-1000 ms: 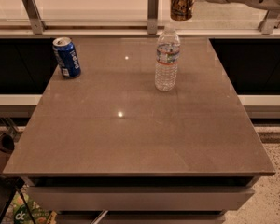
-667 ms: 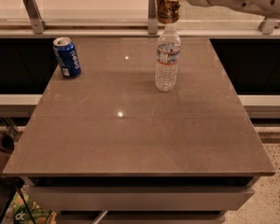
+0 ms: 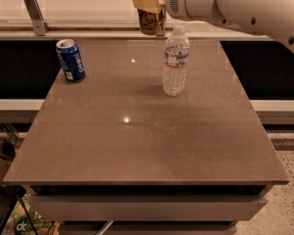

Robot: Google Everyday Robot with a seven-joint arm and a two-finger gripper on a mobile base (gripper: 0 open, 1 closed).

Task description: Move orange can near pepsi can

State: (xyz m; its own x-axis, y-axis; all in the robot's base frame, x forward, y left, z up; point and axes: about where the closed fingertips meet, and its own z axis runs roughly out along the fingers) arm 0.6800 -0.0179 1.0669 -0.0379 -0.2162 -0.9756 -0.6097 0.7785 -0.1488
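Leftward travel is the change since a second ago: the gripper and its load have slid along the far edge of the counter. They were off beyond the water bottle toward the far right corner, and now sit just on the bottle's far-left side. The gripper is clenched around the top of the orange can, which hangs upright beneath it, over the middle of the far edge and seemingly clear of the surface. The white arm reaches in from the far right corner.

The pepsi can stands upright near the far left corner, close to the left edge, well apart from the held can. From the gripper it lies to the left and somewhat toward the near edge, with bare counter between and the bottle off that line on the right. Both cans have their long axes vertical, so the coming move looks like more sideways carry toward the left edge, then a straight lowering beside the blue can without knocking it.
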